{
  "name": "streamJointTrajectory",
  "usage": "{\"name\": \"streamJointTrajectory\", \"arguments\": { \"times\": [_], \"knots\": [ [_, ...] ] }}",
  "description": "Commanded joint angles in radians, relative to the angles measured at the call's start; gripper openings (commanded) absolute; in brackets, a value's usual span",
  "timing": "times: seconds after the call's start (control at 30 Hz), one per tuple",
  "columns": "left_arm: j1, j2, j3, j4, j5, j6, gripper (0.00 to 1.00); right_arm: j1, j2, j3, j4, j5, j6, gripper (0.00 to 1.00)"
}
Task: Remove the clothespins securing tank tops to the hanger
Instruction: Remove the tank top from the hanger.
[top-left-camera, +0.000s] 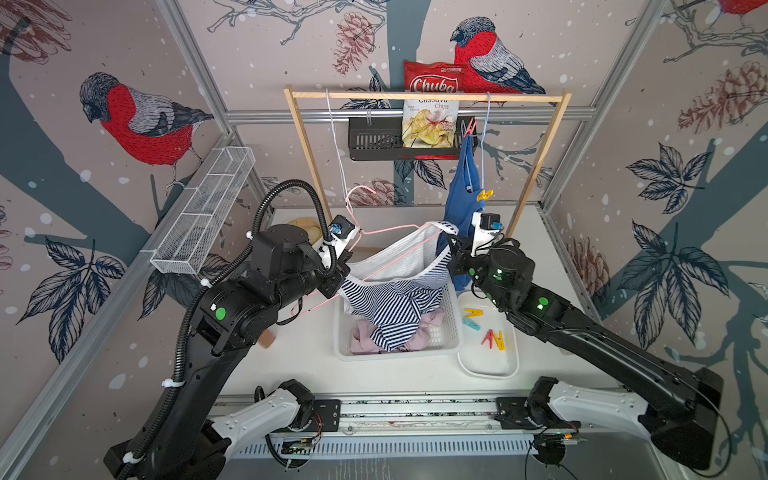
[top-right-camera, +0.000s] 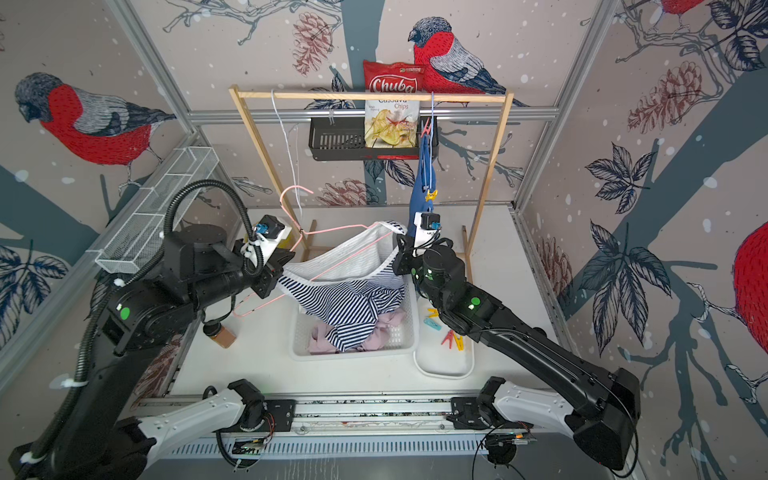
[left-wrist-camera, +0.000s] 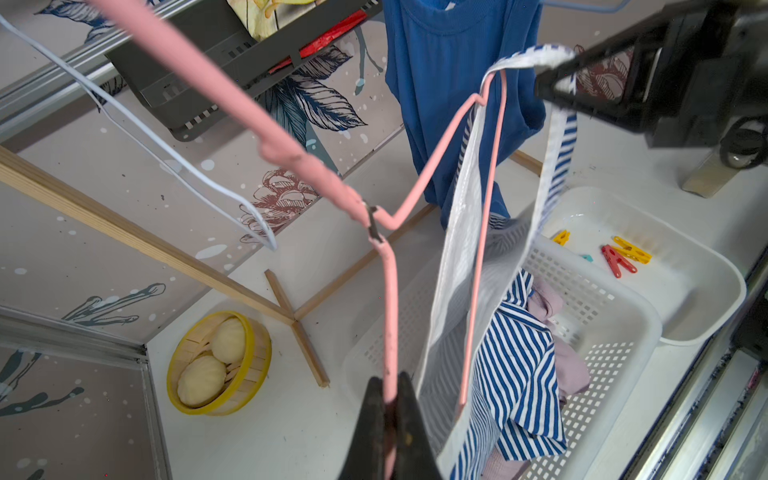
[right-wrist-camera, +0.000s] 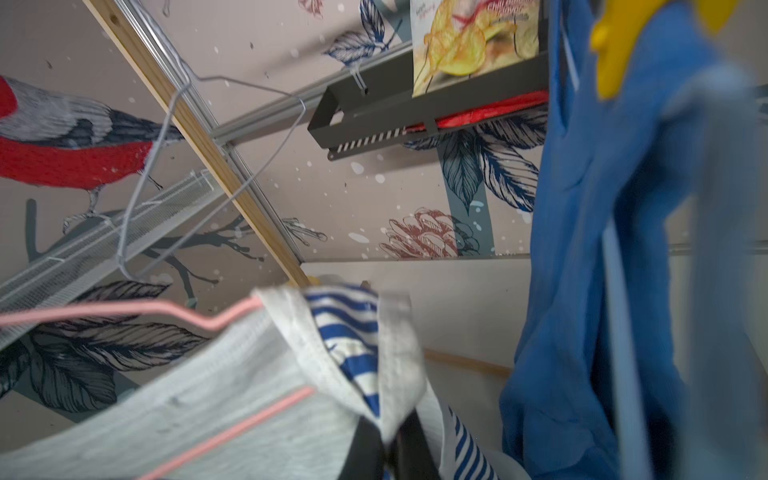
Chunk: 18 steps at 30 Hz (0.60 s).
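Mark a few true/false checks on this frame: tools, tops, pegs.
1. The left tool is shut on the pink hanger. True.
2. The blue tank top is free of pegs. False: a red clothespin and a yellow clothespin pin it to its hanger on the wooden rail.
3. Four clothespins lie in the white tray. True.
4. The right tool is open and empty. False: it is shut on the white strap of the striped tank top.
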Motion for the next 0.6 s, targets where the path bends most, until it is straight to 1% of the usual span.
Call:
{"name": "streamJointTrajectory", "arguments": {
  "times": [0.0,0.17,0.23,0.33,0.47,0.57],
  "knots": [
    [0.001,-0.023,-0.029,0.003,0.042,0.044,0.0,-0.023,-0.003,0.031,0.038,0.027,-0.043,0.0],
    [0.001,-0.06,-0.042,0.032,0.119,0.075,0.0,-0.082,0.046,0.064,-0.029,0.013,-0.037,0.0],
    [0.001,-0.08,-0.039,0.057,0.111,0.076,0.0,-0.087,0.063,0.072,-0.072,0.024,-0.041,0.0],
    [0.001,-0.079,-0.022,0.076,0.065,0.069,0.0,-0.075,0.058,0.035,-0.065,0.031,-0.039,0.0],
    [0.001,-0.036,0.023,0.082,0.026,0.056,0.0,-0.019,0.015,-0.078,0.018,0.042,-0.016,0.0],
    [0.001,-0.005,0.029,0.105,0.022,0.053,0.0,0.09,-0.009,-0.173,0.116,0.129,-0.033,0.0]
  ]
}}
